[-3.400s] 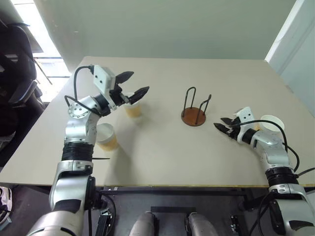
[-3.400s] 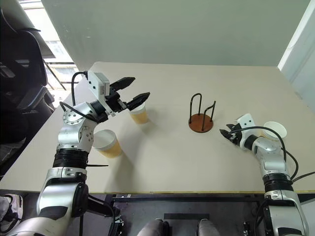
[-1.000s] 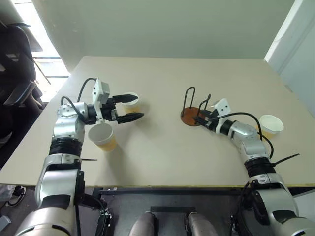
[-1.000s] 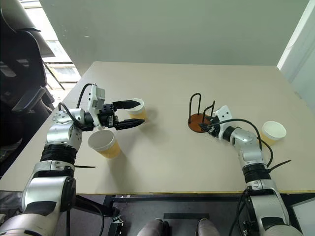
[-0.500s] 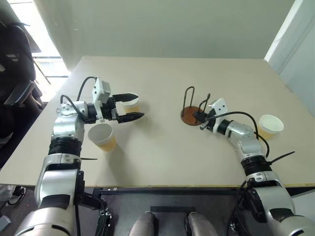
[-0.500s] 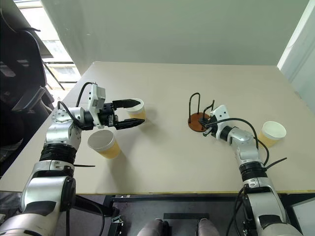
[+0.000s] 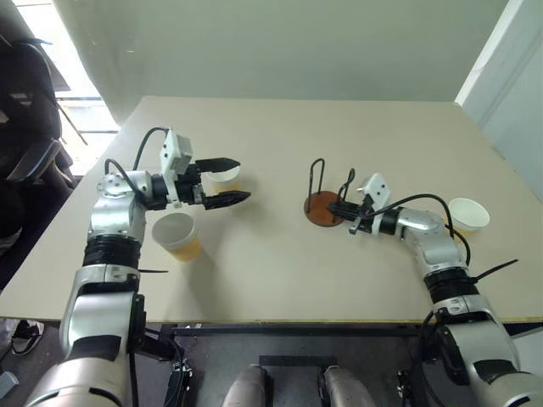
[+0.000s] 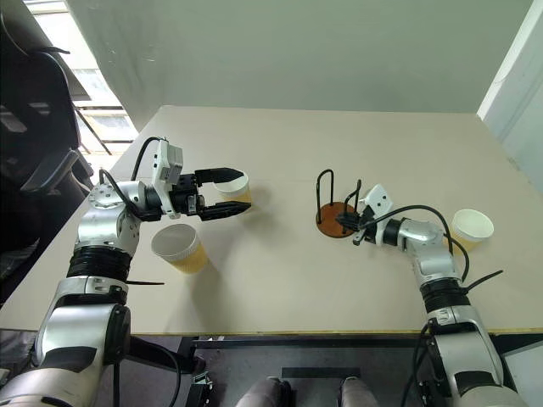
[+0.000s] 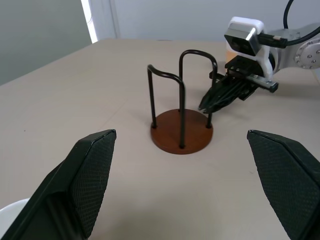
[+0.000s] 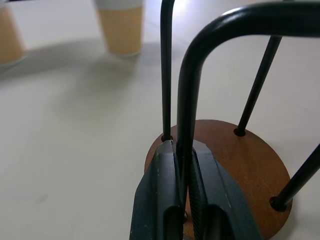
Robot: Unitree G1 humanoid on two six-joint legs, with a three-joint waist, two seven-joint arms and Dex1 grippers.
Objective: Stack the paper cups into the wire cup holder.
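Big beige table point(image 7: 280, 280) against a plain pale wall, and not much on it. Starting from the middle: the wire cup holder point(image 7: 325, 202) sits right of centre, brown disc base with two thin black loops sticking up, and it's got no cups in it at all.

The right gripper point(image 7: 344, 206) has its fingers pinched shut around the low part of one of those wire uprights; from the right wrist view you can see the wire sandwiched between the two black fingers point(image 10: 161, 200) just above the base. So it's got hold of the holder itself, not a cup.

Over on the left side, the left gripper point(image 7: 227, 180) hangs above the table with its fingers spread wide and nothing in them, pointing across toward the holder. One paper cup point(image 7: 223, 178) stands just behind those fingers, a second cup point(image 7: 176, 236) stands closer to the table's front edge beside that arm, and the third cup point(image 7: 467, 215) is way off on the right, past the right arm.

Progress-wise, I'd say basically zero stacking done. All three cups are loose on the table, so every single one is left to go in.
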